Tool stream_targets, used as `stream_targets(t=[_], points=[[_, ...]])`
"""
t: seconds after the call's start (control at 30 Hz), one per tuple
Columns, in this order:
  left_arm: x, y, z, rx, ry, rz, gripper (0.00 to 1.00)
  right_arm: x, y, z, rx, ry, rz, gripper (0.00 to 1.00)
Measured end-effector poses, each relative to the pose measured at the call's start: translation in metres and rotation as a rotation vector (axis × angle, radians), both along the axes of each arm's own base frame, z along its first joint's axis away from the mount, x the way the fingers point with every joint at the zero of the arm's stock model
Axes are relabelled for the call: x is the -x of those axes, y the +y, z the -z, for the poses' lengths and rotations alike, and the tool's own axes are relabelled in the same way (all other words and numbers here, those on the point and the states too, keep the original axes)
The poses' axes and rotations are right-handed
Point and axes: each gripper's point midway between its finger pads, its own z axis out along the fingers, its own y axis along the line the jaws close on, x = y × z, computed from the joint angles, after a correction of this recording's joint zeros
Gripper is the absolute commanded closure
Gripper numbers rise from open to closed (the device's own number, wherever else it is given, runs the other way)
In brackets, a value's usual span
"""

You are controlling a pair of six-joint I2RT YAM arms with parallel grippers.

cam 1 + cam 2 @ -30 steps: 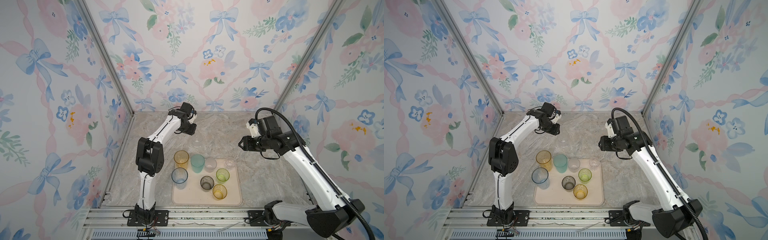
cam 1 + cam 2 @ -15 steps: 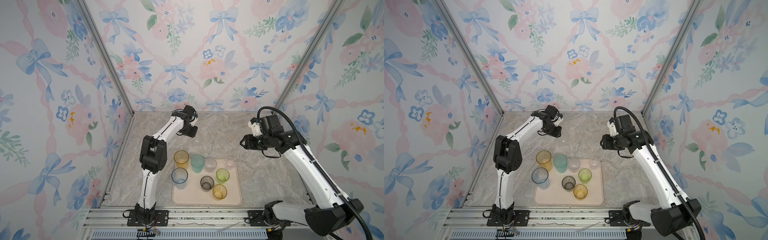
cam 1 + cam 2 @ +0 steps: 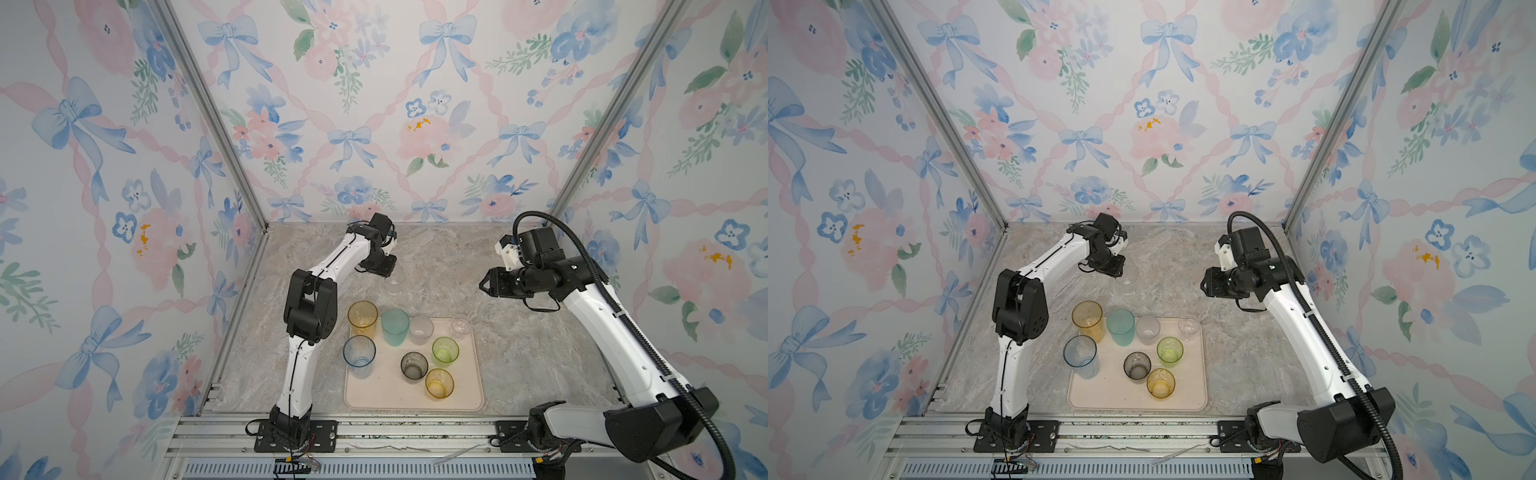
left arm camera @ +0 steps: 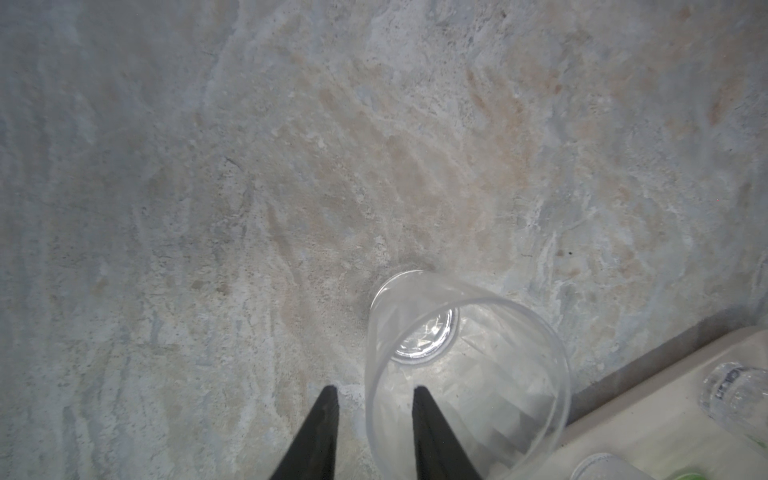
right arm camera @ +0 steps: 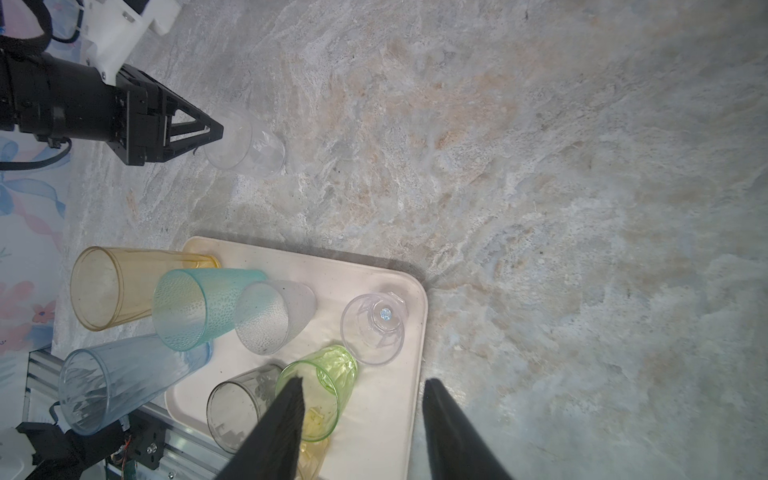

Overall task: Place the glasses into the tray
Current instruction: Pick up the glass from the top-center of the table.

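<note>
The left arm has reached further out and brought the left hand [image 4: 374, 390] down onto the clear glass [image 4: 465, 365]. That glass stands upright on the desk [image 4: 208, 166], just beyond the far edge of the tray [image 3: 386, 395]. Only the left wrist view shows its fingers [image 4: 316, 432] partly open astride the rim, one inside and one outside, not pinching the wall. In both top views the wrist covers them. The right hand [image 5: 363, 379] hangs half open and empty. Upright in the tray are the tall amber glass [image 3: 362, 318], teal glass [image 3: 395, 326], frosted white glass [image 3: 420, 328] and small clear glass [image 3: 460, 326] along the far edge. The pale blue glass [image 3: 359, 353], green glass [image 3: 445, 350], grey glass [image 3: 414, 365] and short amber glass [image 3: 439, 382] stand nearer.
</note>
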Motion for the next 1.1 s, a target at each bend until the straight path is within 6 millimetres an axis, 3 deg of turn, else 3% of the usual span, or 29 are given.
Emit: stream_targets(t=[0.5, 1.1], points=[[-0.002, -0.004, 0.014, -0.015, 0.027, 0.005, 0.69, -0.004, -0.007, 0.0, -0.002, -0.003, 0.005, 0.5], [-0.003, -0.004, 0.012, -0.018, 0.031, 0.005, 0.86, -0.008, -0.006, 0.007, -0.002, 0.015, -0.007, 0.5]])
